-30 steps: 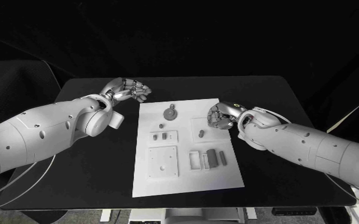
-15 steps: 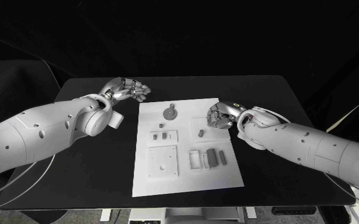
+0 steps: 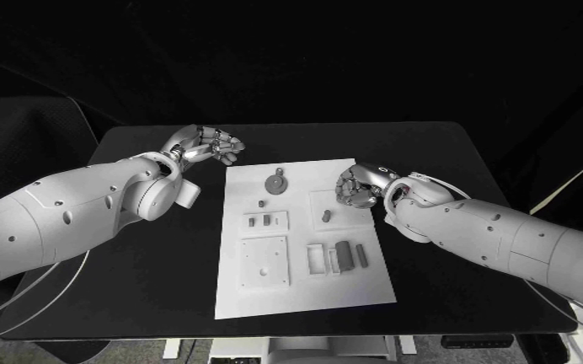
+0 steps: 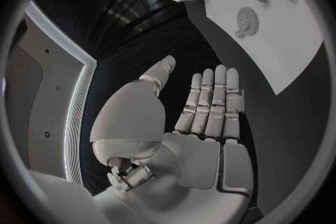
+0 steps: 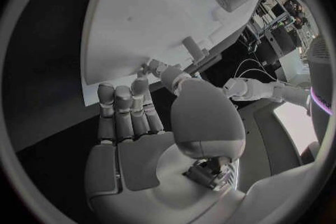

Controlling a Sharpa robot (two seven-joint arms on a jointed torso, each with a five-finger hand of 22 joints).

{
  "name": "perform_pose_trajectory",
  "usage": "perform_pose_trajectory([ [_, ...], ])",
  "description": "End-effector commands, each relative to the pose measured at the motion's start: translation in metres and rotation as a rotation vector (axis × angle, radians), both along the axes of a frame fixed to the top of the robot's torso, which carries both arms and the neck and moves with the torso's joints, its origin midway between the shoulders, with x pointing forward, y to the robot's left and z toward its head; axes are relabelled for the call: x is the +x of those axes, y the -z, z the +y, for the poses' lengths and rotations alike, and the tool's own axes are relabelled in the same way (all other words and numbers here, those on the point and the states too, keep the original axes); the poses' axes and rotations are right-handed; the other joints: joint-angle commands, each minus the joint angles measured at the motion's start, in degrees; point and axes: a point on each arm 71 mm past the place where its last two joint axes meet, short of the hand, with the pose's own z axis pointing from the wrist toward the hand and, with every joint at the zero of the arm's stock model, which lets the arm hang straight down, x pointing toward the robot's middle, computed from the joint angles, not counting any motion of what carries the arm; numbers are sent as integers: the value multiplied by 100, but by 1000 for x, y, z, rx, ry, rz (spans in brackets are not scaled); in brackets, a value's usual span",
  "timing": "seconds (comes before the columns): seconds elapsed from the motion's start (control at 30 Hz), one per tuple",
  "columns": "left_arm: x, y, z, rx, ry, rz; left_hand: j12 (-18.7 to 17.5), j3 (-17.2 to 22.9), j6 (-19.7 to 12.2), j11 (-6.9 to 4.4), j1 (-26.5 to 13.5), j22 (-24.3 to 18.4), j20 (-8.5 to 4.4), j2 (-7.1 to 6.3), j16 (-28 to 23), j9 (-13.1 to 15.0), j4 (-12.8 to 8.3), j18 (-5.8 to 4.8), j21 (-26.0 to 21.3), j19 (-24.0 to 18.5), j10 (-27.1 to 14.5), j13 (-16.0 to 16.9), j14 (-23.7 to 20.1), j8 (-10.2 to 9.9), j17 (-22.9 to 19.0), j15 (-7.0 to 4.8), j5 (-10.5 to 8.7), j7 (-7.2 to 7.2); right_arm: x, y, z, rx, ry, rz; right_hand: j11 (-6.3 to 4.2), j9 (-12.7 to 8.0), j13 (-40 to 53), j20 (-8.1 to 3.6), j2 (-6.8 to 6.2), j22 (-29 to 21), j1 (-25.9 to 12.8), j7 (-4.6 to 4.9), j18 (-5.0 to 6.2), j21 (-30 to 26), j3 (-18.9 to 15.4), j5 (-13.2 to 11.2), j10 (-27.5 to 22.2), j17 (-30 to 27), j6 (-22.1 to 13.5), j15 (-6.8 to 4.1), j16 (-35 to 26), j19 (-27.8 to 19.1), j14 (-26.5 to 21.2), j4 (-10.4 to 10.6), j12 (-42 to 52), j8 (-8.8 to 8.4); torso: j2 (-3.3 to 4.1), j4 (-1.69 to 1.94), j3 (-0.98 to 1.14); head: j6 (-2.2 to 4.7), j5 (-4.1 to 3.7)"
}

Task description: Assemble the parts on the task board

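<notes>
The white task board (image 3: pixel 365 288) lies in the middle of the black table. On it are a round grey gear-like part (image 3: pixel 277 183), a small part (image 3: pixel 328 215), a raised block holding small pieces (image 3: pixel 266 222), a square block (image 3: pixel 264 263) and a slotted frame with dark bars (image 3: pixel 344 256). My right hand (image 3: pixel 360 185) hovers at the board's right edge, just beyond the small part, fingers curled and holding nothing (image 5: pixel 133 123). My left hand (image 3: pixel 209 145) hangs off the board's far left corner, fingers extended and empty (image 4: pixel 203 117). The gear-like part (image 4: pixel 247 19) lies ahead of it.
Bare black table (image 3: pixel 134 263) surrounds the board on all sides. Both forearms reach in low from the sides, the left arm (image 3: pixel 73 212) alongside the board's left edge and the right arm (image 3: pixel 486 233) alongside its right edge.
My right hand has stayed where it was. The left hand has stayed put.
</notes>
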Motion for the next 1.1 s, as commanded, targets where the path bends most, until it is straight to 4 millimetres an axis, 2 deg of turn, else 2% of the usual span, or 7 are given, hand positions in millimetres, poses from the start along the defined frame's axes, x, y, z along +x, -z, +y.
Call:
perform_pose_trajectory([
  [0.03, 0, -1, -1, -12, 8, -4, -27, -31, -30, -20, 7, 7, 0, 66, -33, -5, -2, -69, -39, -48, -39, -4, -13, -7, -8, 4, 1, 0, -3, 7, 1, -31, -5, 21, -16, 27, -3, -4, 77, 5, 3, 16, 77, 429, 54, -24, 68, 2, 122, -11, 26, 49, 67, -7, 34, 52, -1, -1, 0, 3, 0],
  [0.13, 0, -1, -1, -12, 7, -4, -28, -30, -29, -20, 8, 7, 0, 68, -34, -5, -2, -69, -39, -49, -39, -3, -12, -7, -9, 5, 2, 0, -3, 6, 2, -32, -6, 15, -24, 44, -4, -7, 86, 7, 7, 7, 82, 444, 73, -24, 93, 4, 183, -20, 36, 66, 90, -9, 43, 82, -1, -1, 0, -14, -4],
  [0.5, 0, -1, 1, -9, 1, -6, -30, -29, -28, -20, 12, 7, 0, 72, -37, -5, -2, -70, -41, -53, -39, -3, -9, -6, -10, 5, 2, -1, -3, 4, 1, -18, -8, -15, -56, 112, -14, -17, 172, 18, 43, -37, 105, 502, 171, -20, 197, 8, 416, -59, 73, 137, 186, -19, 74, 198, -1, 0, 3, 0, -10],
  [1.1, 2, -1, 5, -5, -6, -7, -35, -26, -26, -20, 18, 8, 0, 77, -42, -4, -4, -71, -43, -59, -39, -2, -5, -5, -11, 5, 2, -2, -9, -8, -1, 9, -30, -43, -61, 118, -18, -20, 181, 18, 58, -41, 109, 506, 189, -19, 203, 7, 432, -63, 73, 144, 194, -29, 72, 205, -1, -5, 0, 8, -12],
])
